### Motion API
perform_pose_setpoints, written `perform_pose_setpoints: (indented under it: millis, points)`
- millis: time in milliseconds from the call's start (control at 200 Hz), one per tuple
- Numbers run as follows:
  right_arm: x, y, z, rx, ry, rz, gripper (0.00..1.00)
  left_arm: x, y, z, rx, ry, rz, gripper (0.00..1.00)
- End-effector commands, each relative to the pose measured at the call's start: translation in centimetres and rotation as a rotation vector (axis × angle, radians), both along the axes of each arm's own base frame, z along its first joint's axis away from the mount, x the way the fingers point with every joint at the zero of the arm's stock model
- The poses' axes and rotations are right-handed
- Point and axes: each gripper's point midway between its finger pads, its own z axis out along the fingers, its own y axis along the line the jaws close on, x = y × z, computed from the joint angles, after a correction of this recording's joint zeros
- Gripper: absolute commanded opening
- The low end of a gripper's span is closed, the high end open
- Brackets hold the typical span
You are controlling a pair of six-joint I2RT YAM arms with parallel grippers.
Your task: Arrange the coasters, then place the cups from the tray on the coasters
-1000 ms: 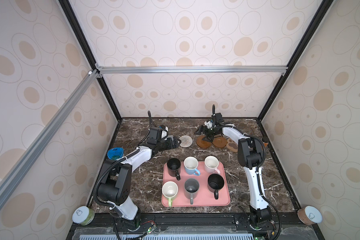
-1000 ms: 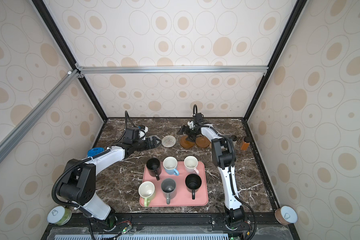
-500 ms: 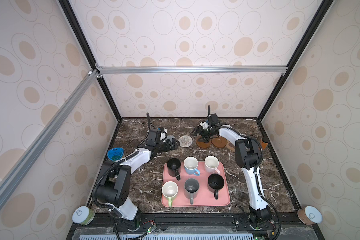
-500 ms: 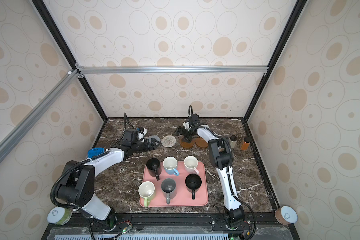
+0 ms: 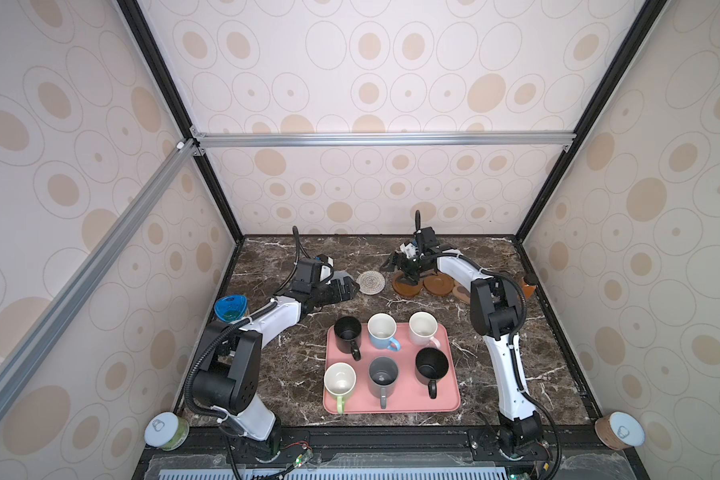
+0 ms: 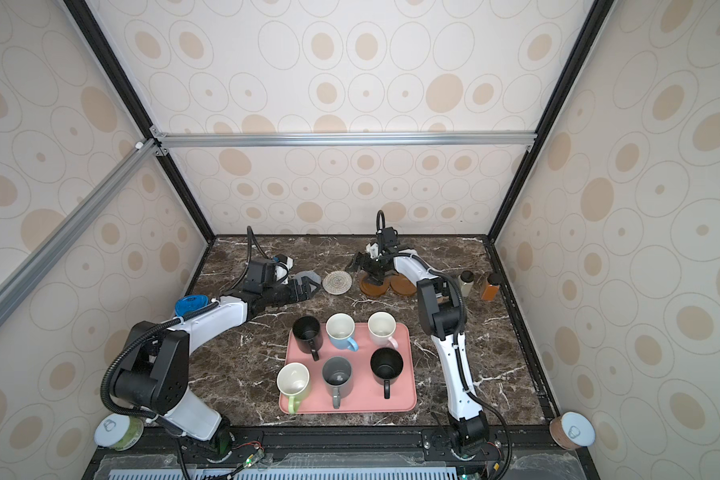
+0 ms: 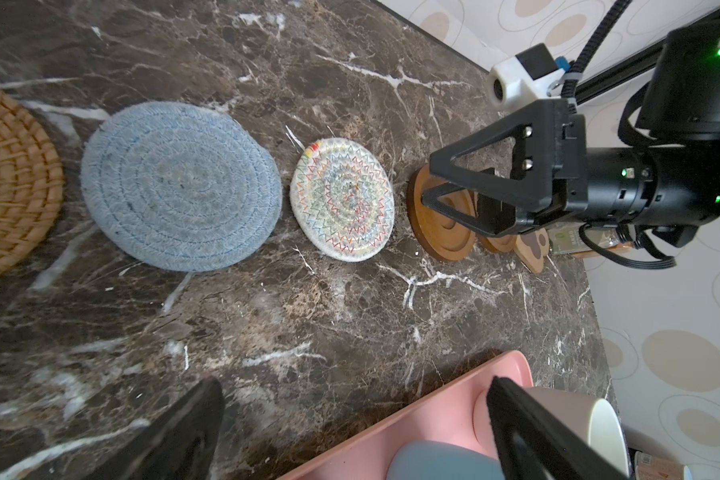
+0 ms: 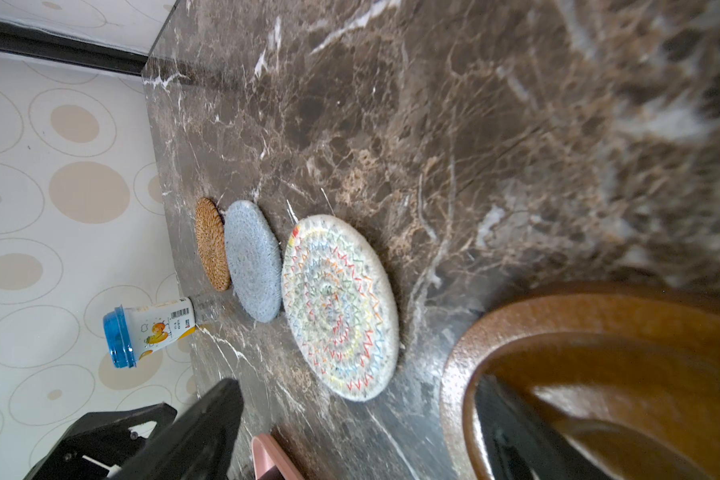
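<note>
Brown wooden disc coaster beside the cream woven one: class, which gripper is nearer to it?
Right. The right gripper hangs open directly over the wooden disc; the left gripper, also open, sits beyond the cream coaster, on its far side.

No words or numbers can be read; the blue-lidded pot (image 8: 150,332) bears only a barcode and a cartoon print.

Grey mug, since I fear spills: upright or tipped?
Upright: the grey mug stands on the pink tray, mouth up, in both top views.
</note>
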Motion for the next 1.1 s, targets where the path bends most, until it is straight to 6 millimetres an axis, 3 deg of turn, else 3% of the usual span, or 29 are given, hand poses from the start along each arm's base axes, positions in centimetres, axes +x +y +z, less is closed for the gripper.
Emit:
perform_pose_setpoints:
  millis: [0, 1096]
  points:
    - [-1.5, 0.0, -2.4, -0.022, 0.091, -0.002, 0.92, 0.5, 0.3, 1.6, -0.017, -0.042, 0.017, 1.00]
    - [0.3, 1.7, -2.6, 0.065, 0.088, -0.045, 0.92, 0.5, 0.5, 2.1, 0.002, -0.048, 0.014, 1.00]
